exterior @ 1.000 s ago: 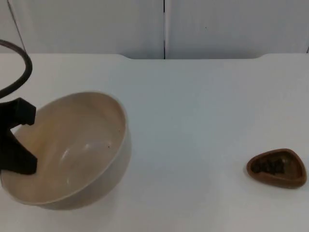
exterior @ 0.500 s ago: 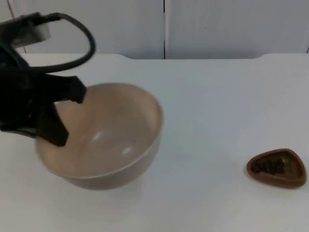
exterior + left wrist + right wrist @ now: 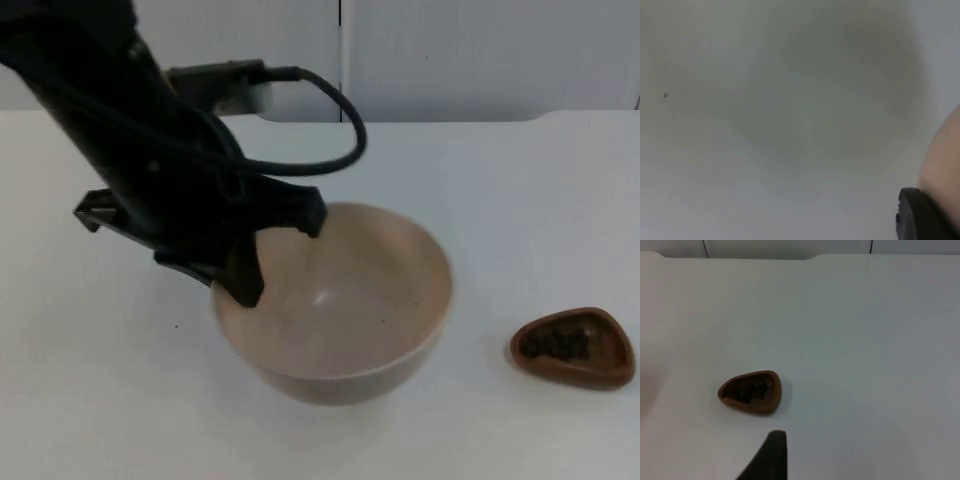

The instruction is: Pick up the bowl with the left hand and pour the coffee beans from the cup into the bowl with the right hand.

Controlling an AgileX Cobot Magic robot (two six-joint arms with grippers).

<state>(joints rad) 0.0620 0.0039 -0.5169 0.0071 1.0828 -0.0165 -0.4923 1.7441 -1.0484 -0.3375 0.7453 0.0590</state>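
Bowl (image 3: 345, 300): we are seeing the left gripper (image 3: 262, 262) pinching its rim. Cup (image 3: 575, 346) of beans is sitting well apart. Right gripper (image 3: 771, 460): empty, but cannot tell whether it is open or closed.

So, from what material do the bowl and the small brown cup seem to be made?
The bowl looks like glazed ceramic or perhaps smooth plastic: plain beige, with a soft shine spot inside; I cannot tell which. The left gripper holds its rim. The cup looks like matte brown wood or clay, with a thick rim and no gloss, and dark coffee beans inside.
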